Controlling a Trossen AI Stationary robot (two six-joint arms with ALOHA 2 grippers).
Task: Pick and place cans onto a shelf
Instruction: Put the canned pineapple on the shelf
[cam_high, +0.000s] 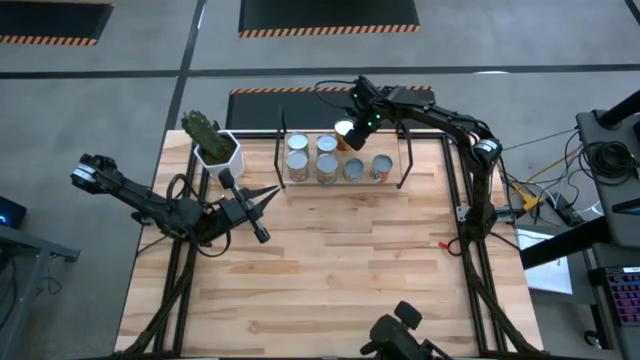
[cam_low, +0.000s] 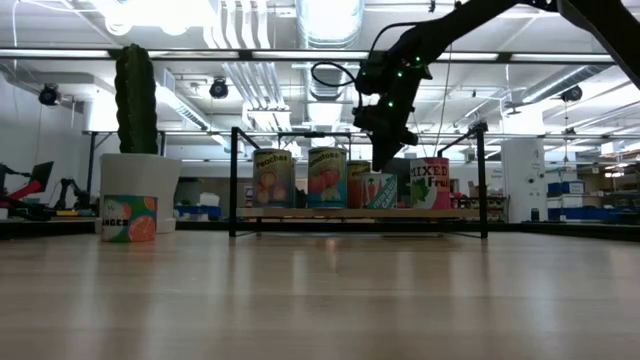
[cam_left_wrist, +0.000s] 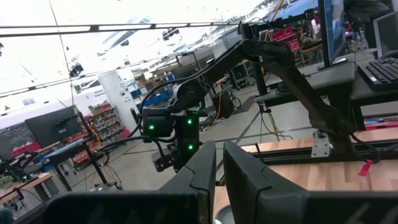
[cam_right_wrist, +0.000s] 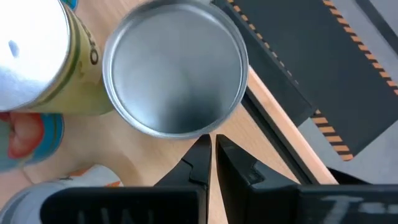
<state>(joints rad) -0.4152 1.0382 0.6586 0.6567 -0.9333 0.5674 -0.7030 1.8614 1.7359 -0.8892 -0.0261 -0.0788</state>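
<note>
**Can set down at the shelf's back row**

While my right claw (cam_high: 352, 127) is down beside a can (cam_right_wrist: 176, 66) on the shelf (cam_high: 345, 183), its fingers look pinched together, empty — still nudging the can into place. Next I'd retreat upward. Left claw (cam_high: 266, 200) waits, closed, mid-surface (cam_high: 340, 270).

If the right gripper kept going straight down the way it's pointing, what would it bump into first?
Probably the shelf board right below the right gripper, beside the can; the can's silver top fills the upper middle of the wrist view, though the gap between gripper and board is unclear.
</note>
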